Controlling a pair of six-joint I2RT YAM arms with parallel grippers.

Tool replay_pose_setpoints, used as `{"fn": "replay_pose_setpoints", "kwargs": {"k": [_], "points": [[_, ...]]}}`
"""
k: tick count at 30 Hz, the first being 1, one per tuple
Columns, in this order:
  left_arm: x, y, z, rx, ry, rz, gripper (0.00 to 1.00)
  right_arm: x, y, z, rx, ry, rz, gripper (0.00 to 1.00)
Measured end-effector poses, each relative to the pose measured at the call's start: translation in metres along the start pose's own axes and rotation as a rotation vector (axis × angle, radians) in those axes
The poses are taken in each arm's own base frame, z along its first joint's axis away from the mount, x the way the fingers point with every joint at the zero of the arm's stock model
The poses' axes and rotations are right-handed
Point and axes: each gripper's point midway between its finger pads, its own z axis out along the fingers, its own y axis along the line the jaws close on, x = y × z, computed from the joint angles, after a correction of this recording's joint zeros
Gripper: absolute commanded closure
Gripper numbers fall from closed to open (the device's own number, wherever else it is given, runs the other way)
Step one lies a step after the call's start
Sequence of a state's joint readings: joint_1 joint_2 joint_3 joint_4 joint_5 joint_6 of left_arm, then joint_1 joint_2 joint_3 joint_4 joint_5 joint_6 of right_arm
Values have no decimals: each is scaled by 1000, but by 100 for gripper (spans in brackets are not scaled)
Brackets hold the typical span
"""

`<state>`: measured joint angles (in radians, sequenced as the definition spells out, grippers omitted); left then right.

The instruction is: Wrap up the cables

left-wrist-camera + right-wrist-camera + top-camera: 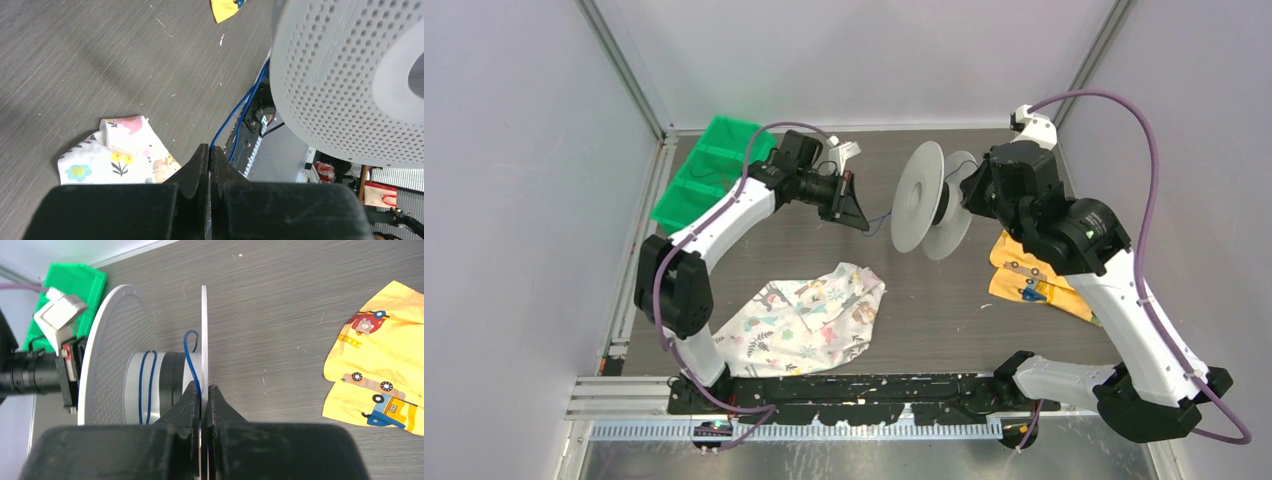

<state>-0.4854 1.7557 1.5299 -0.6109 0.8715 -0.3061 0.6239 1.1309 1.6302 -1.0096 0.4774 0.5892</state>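
A pale grey two-disc spool (921,196) is held above the table's middle, discs on edge. My right gripper (969,192) is shut on its right disc (204,330). Thin blue cable (145,385) lies in a few turns round the spool's core, with a loose loop (191,347) by the right disc. My left gripper (856,215) sits just left of the spool and is shut on the blue cable (235,112), which runs from its tips toward the perforated disc (345,85).
A floral cloth (809,318) lies on the table near the front. A yellow printed cloth (1034,280) lies at the right under my right arm. A green bin (709,170) stands at the back left.
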Motion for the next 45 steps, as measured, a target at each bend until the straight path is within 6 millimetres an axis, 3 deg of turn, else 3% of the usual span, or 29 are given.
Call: {"fn": "replay_pose_setpoints", "kwargs": {"k": [12, 18, 22, 31, 37, 42, 45], "points": [[9, -9, 16, -9, -107, -89, 99, -11, -1, 18, 32, -62, 123, 99], [6, -2, 18, -37, -130, -89, 76, -12, -1, 22, 30, -66, 152, 100], [8, 5, 18, -69, -130, -84, 71, -17, 0, 23, 26, -85, 167, 99], [6, 9, 16, -105, -139, -82, 73, -20, -1, 24, 26, -94, 176, 99], [9, -1, 8, -90, -150, -35, 74, -24, -3, 25, 33, -109, 186, 99], [15, -5, 8, -57, -146, -35, 96, -28, -6, 26, 42, -121, 195, 99], [20, -4, 11, -36, -142, -57, 100, -28, -7, 27, 44, -120, 195, 99]]}}
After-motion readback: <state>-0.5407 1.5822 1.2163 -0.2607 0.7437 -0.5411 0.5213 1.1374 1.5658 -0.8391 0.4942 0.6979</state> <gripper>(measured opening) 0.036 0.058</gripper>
